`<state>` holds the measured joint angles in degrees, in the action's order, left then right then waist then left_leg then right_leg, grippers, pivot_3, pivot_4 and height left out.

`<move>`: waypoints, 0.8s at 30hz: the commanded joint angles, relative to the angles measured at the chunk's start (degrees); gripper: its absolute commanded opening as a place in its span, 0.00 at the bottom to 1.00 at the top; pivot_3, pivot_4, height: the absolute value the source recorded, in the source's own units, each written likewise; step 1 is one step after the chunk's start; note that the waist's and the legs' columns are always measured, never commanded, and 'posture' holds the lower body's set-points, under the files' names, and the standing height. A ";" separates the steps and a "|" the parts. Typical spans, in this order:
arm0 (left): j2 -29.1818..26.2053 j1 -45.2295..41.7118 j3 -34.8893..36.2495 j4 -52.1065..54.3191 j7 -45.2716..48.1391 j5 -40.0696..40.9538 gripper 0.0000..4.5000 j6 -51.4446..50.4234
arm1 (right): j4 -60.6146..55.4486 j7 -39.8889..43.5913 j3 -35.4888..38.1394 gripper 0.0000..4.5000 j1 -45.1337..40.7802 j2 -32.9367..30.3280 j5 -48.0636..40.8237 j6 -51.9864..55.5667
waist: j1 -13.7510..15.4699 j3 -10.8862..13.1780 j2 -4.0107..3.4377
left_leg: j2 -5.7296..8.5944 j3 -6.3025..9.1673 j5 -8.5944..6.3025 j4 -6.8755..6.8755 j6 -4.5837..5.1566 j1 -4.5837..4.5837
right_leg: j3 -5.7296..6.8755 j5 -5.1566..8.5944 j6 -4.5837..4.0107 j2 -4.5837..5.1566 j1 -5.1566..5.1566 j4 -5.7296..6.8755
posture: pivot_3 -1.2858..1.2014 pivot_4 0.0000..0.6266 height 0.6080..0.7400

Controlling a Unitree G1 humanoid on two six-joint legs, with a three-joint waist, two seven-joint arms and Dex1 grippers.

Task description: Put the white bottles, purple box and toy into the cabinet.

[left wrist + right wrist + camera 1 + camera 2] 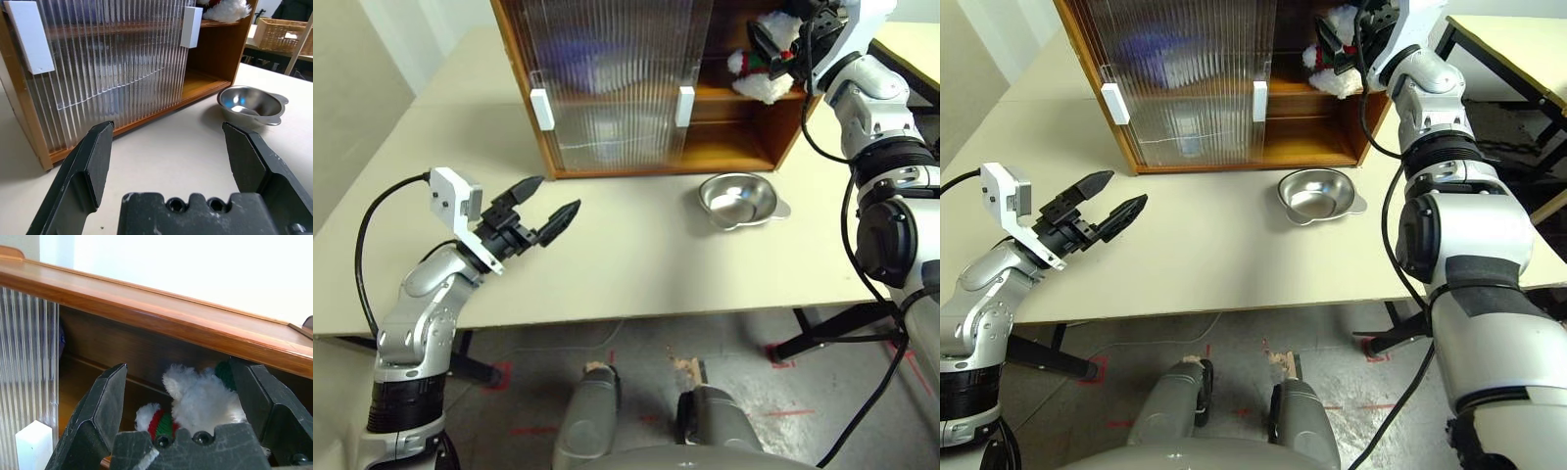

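Note:
The orange-brown cabinet (783, 137) stands at the table's far side. Its two ribbed doors (607, 88) are slid to the left, so the right side is open. The white plush toy (764, 83) with its red-and-green scarf lies on the middle shelf in the open part. My right gripper (778, 44) reaches in there, open, and in the right wrist view the toy (205, 404) sits between its spread fingers. A purple blur behind the doors is the purple box (579, 51). The white bottles are hidden behind the doors. My left gripper (551, 201) hovers open and empty over the table, pointing at the cabinet.
A shallow steel bowl (739, 199) sits on the table (636, 264) just in front of the cabinet's open side. Another table (1518, 39) stands to the right, and a wicker basket (283, 34) rests on a table beyond the cabinet.

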<state>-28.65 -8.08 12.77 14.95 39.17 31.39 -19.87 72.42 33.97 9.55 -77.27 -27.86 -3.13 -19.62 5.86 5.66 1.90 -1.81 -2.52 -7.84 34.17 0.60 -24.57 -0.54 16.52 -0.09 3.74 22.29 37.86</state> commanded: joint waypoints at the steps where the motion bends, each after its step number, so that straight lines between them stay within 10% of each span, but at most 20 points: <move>1: 0.02 -0.10 -0.67 0.77 0.50 0.71 1.00 -0.48 | -1.34 -0.05 -0.31 0.99 -0.20 -2.03 1.01 -3.47 | 0.01 0.00 0.00 | 0.00 0.00 0.00 0.00 0.00 0.00 | 0.00 0.00 0.00 0.00 0.00 0.00 | 0.63 0.02 1.00; 6: 0.25 -0.32 -0.51 1.02 0.11 0.97 1.00 -0.27 | -2.42 1.93 -0.66 0.99 2.06 -3.18 1.63 -4.78 | 0.06 -0.02 0.02 | 0.01 -0.01 0.03 0.00 0.03 -0.01 | 0.01 0.00 0.00 0.00 0.00 -0.01 | 0.63 0.01 1.00; 18: 0.40 -1.00 -0.70 1.33 0.17 1.75 1.00 -0.69 | -3.18 2.82 -3.10 0.00 4.69 -4.79 4.06 -7.28 | -0.23 -0.19 0.07 | -0.01 -0.10 0.09 0.04 -0.02 0.07 | 0.01 -0.08 -0.08 -0.05 -0.04 0.08 | 0.62 0.02 1.00; 24: 0.30 -0.44 0.40 2.43 -0.46 3.26 1.00 -1.05 | -2.20 3.70 -4.43 0.00 6.77 -3.94 5.08 -4.38 | -0.13 -0.43 0.19 | -0.01 -0.12 0.10 0.12 -0.02 0.07 | 0.03 -0.11 -0.06 -0.02 -0.11 0.05 | 0.63 0.02 1.00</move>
<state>-28.08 -8.61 12.89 16.34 38.96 34.00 -20.38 69.87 37.13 5.74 -70.54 -31.94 1.26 -25.18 5.73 5.23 2.09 -1.81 -2.64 -7.74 34.29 0.58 -24.51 -0.52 16.39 -0.15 3.73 22.19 37.92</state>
